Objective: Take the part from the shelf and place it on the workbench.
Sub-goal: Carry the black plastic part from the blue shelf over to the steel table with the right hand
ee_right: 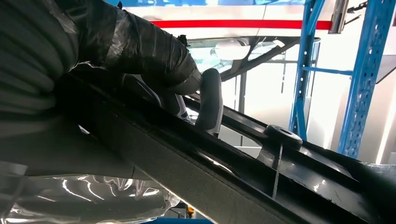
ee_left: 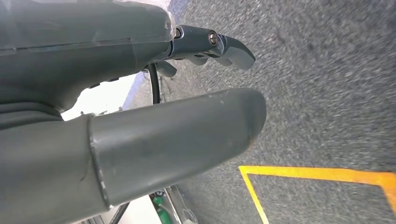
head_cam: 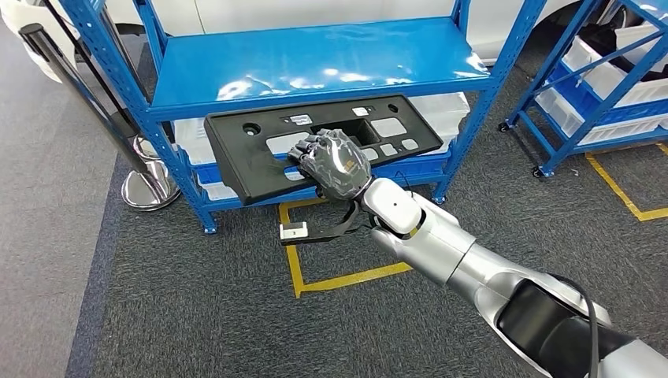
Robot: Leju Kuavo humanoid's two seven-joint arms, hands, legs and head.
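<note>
The part is a long flat black plastic panel with several cut-outs. It hangs tilted in front of the blue shelf rack, level with the lower shelves. My right hand grips its near edge around the middle, fingers over the top face. Up close, the right wrist view has the panel's edge running across with my fingers hooked over it. My left hand hangs over grey carpet with its fingers apart and nothing in them.
White bins sit on the rack's lower shelves behind the panel. A second blue rack with white bins stands at the right. A chrome post base is at the left. Yellow floor tape marks the carpet.
</note>
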